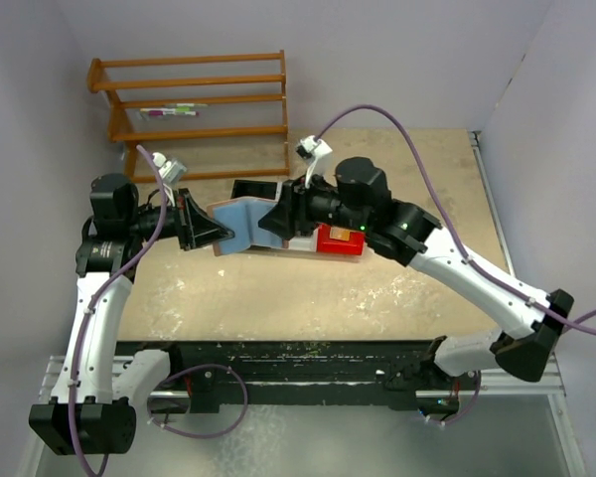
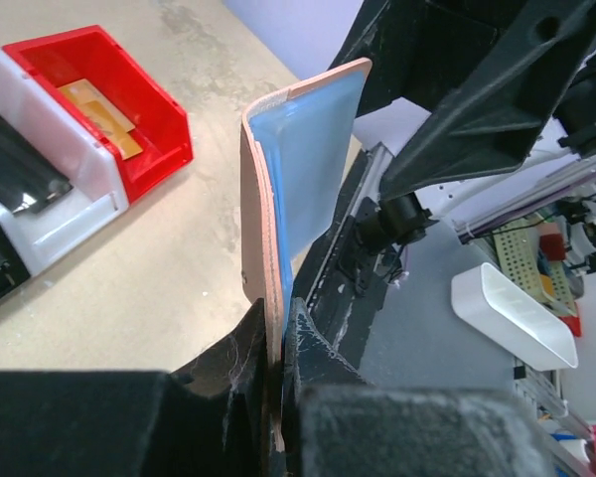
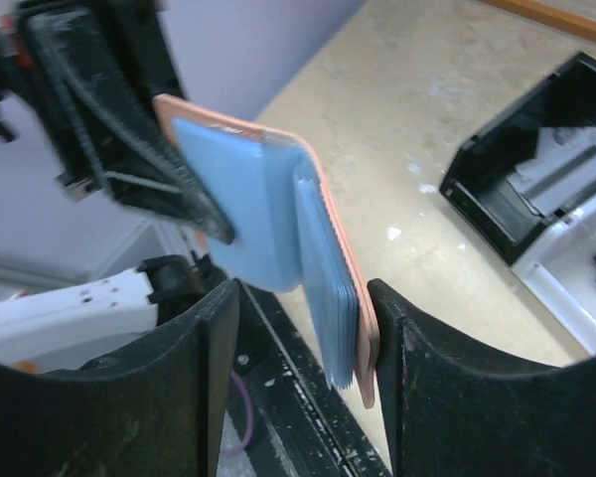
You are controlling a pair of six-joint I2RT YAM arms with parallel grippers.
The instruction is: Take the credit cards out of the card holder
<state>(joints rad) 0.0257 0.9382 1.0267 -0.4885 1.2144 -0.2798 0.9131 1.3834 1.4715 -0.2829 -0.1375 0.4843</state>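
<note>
The card holder (image 1: 240, 221), pinkish-brown with light blue lining, hangs unfolded in the air between both arms. My left gripper (image 1: 222, 237) is shut on its left edge; in the left wrist view the leather (image 2: 298, 169) rises straight out of the pinched jaws (image 2: 275, 363). My right gripper (image 3: 303, 328) stands open around the other end (image 3: 248, 209). The blue pocket stack sits between the fingers, its leather back against the right finger (image 3: 407, 338) and a gap on the left side. Two golden-yellow credit cards lie in the red bin (image 2: 164, 114). No card shows in the pockets.
A white bin (image 2: 40, 214) and a black bin (image 3: 536, 169) stand in a row beside the red bin (image 1: 340, 239), right under the right arm. A wooden rack (image 1: 194, 109) stands at the back left. The beige tabletop stretches in front of the holder.
</note>
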